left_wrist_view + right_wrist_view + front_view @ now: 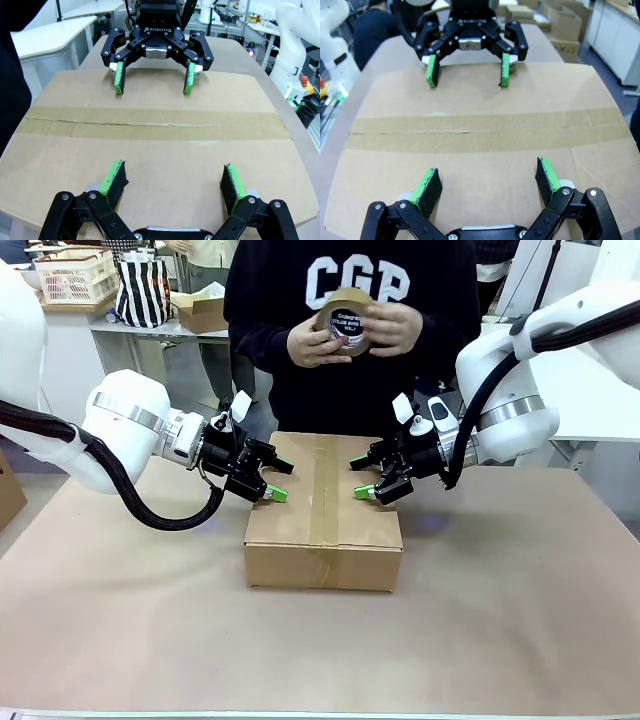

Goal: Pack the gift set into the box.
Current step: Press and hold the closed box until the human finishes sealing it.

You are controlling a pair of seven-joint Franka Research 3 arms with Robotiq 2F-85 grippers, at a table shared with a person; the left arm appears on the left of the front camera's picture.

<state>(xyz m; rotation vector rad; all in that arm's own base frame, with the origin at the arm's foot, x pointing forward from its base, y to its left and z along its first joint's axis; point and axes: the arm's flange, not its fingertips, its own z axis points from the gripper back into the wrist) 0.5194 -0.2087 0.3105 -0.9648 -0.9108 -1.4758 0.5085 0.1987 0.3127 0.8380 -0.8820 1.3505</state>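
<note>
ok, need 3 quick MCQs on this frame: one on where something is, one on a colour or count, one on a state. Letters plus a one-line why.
1. Where is the tape roll?
A. On the box
B. In the person's hands
C. In the left gripper

2. What colour are the gripper pads?
A. Green
B. Red
C. White

3. What state are the box's flaps in?
A. Standing open
B. Torn off
C. Closed, with tape along the seam

Answers:
1. B: the front view shows the tape roll held at chest height in the person's hands, beyond the box.
2. A: the pads are green on both the left gripper and the right gripper.
3. C: the flaps lie flat under a strip of brown tape.
</note>
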